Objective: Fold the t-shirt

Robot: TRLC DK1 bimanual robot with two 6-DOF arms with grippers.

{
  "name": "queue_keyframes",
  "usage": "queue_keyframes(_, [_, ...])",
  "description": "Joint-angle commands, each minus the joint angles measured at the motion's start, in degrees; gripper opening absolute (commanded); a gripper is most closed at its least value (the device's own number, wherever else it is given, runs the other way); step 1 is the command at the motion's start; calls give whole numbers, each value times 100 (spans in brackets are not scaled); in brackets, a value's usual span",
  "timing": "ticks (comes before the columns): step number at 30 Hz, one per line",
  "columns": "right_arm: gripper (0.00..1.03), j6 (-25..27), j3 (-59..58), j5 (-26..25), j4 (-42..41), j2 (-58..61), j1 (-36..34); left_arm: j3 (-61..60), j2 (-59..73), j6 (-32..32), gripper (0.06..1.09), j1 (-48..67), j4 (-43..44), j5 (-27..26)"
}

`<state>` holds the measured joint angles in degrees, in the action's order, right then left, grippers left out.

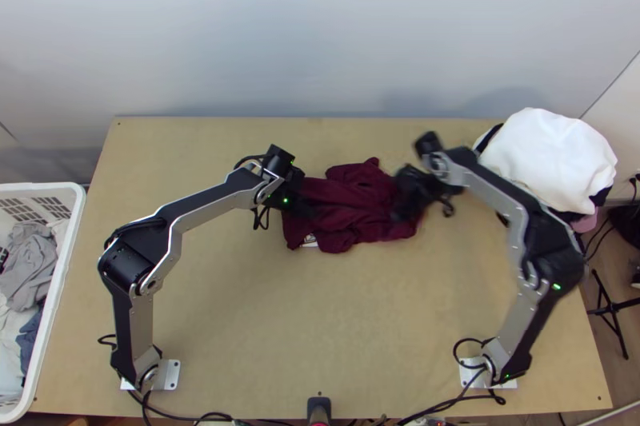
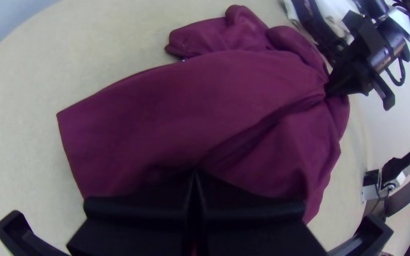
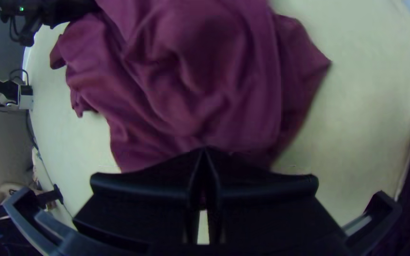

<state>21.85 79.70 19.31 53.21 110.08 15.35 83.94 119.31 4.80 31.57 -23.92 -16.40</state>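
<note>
Light is soft, wrist views bending into corners perhaps too dark to read.

So the t-shirt [image 1: 352, 206] is on the desk [image 1: 320, 314], about mid-width but nearer the far edge, between the left hand [image 1: 302, 207] and the right hand [image 1: 405, 201]. Basket [image 1: 62, 270] with clothes [image 1: 30, 258] in it is off the left side, cloth bundle [image 1: 548, 158] is at the far right corner, and the wall [image 1: 320, 34] is behind.
</note>
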Motion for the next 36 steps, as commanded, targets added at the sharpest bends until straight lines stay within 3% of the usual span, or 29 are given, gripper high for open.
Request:
queue_keyframes(1, [3,769,-789,-235,102,-760,-1325,43,40,-23,10,16,-34,50])
queue_keyframes(5, [3,1050,-658,-437,155,-760,-1913,70,58,-32,10,7,-60,50])
queue_keyframes(7, [3,1041,-447,-428,392,-831,-1887,70,66,-32,10,-2,-77,50])
queue_keyframes(13, [3,285,388,-419,585,-962,-604,8,23,-111,10,-37,-157,-30])
queue_keyframes(20, [3,-242,1223,-147,585,-39,627,-18,14,-155,10,-55,-157,-188])
queue_keyframes(24, [3,-488,1733,319,594,418,908,-27,14,-163,10,-72,-157,-205])
queue_keyframes(36, [3,-356,2840,468,594,2061,873,-36,14,-172,10,-90,-148,-232])
